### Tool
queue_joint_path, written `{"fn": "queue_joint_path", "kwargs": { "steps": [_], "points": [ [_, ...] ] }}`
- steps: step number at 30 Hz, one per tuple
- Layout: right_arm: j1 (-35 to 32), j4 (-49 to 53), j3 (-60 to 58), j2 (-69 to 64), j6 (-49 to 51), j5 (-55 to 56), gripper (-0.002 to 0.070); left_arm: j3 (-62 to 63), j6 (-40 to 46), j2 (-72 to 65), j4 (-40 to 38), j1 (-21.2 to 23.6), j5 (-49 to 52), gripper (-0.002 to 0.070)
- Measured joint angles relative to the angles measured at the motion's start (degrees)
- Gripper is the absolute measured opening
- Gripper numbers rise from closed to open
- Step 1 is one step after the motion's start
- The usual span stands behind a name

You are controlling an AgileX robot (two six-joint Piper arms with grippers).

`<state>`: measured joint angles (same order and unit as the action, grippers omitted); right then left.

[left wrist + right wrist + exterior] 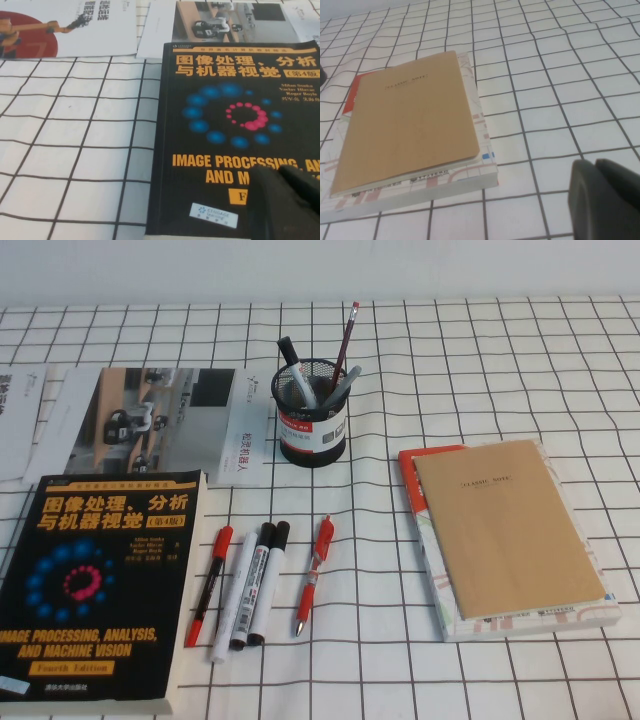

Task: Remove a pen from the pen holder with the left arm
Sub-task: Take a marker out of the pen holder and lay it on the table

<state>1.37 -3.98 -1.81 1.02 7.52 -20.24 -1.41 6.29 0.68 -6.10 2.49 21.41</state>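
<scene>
A black mesh pen holder [312,430] stands at the back middle of the checked table. It holds a red pencil [347,335], a black-capped marker [292,353] and a grey pen [345,383]. Neither arm shows in the high view. In the left wrist view my left gripper [276,172] is shut and empty, hanging over the lower part of a black textbook [235,135], far from the holder. My right gripper [593,164] is shut and empty over bare cloth, beside a tan notebook [410,120].
The textbook [90,590] lies at the front left, with leaflets [150,420] behind it. Two red pens [208,585] [314,575] and three white markers [250,590] lie in front of the holder. The tan notebook [505,530] rests on other books at the right.
</scene>
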Motion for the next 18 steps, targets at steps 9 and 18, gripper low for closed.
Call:
{"fn": "queue_joint_path", "kwargs": {
  "steps": [9, 18],
  "points": [
    [0.0, 0.0, 0.0, 0.0, 0.0, 0.0, -0.0016, 0.0, -3.2, 0.0, -6.3, 0.0, -5.1, -0.0003],
    [0.0, 0.0, 0.0, 0.0, 0.0, 0.0, -0.0017, 0.0, -19.5, 0.0, -38.0, 0.0, -13.7, -0.0003]
  ]
}}
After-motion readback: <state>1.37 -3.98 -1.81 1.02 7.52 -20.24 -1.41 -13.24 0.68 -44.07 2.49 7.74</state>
